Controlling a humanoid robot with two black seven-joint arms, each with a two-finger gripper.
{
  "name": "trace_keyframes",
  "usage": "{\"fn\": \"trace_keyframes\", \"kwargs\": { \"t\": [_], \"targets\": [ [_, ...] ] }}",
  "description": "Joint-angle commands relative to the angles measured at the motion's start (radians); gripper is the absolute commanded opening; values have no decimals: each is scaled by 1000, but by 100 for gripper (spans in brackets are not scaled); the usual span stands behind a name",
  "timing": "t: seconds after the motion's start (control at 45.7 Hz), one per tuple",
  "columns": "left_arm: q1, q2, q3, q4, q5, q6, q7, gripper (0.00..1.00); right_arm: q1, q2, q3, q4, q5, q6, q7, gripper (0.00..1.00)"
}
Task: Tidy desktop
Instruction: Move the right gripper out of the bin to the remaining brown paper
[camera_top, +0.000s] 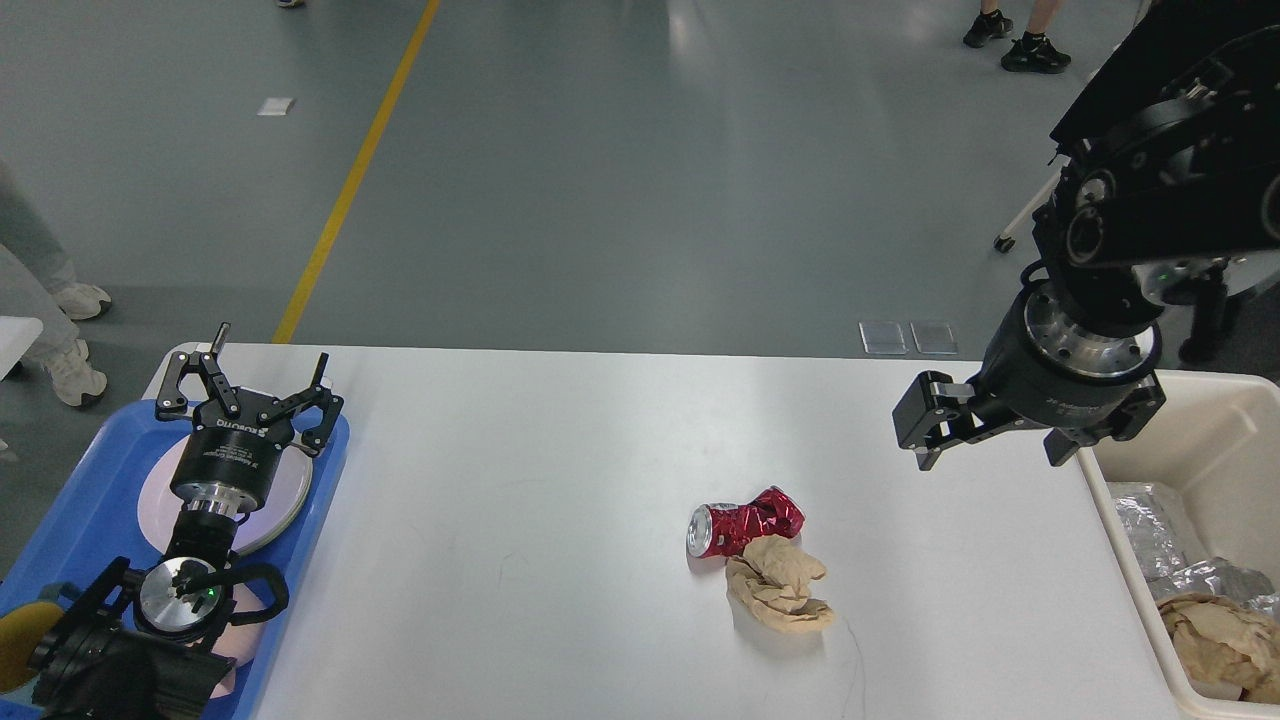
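The white desktop (550, 470) fills the lower part of the head view. A crushed red can (745, 527) lies on it right of the middle, with a crumpled brown paper wad (780, 592) touching its near side. My left gripper (265, 372) is open and empty above a white plate (292, 492) on the blue tray (95, 500) at the left. My right gripper (992, 452) hangs open and empty over the desktop's far right part, above and to the right of the can, apart from it.
A cream-white bin (1190, 440) stands at the desktop's right edge and holds crumpled foil (1150, 535) and brown paper (1215, 635). A yellow object (15, 640) sits at the tray's near end. People's feet stand on the grey floor beyond the table.
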Motion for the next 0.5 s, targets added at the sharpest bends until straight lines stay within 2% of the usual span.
{"fn": "trace_keyframes", "kwargs": {
  "t": [0.0,0.131,0.197,0.307,0.482],
  "targets": [
    [0,0,0,0,0,0,0,97,-74,14,47,-26,14,-22,-4,100],
    [1,0,0,0,0,0,0,97,-279,54,188,-57,5,-167,-5,100],
    [0,0,0,0,-1,0,0,97,-369,77,266,-120,-6,-213,-5,100],
    [0,0,0,0,0,0,2,97,-520,103,292,-255,-49,-218,-5,100],
    [0,0,0,0,0,0,0,97,-676,227,294,-442,-76,-233,-5,100]
  ]
}}
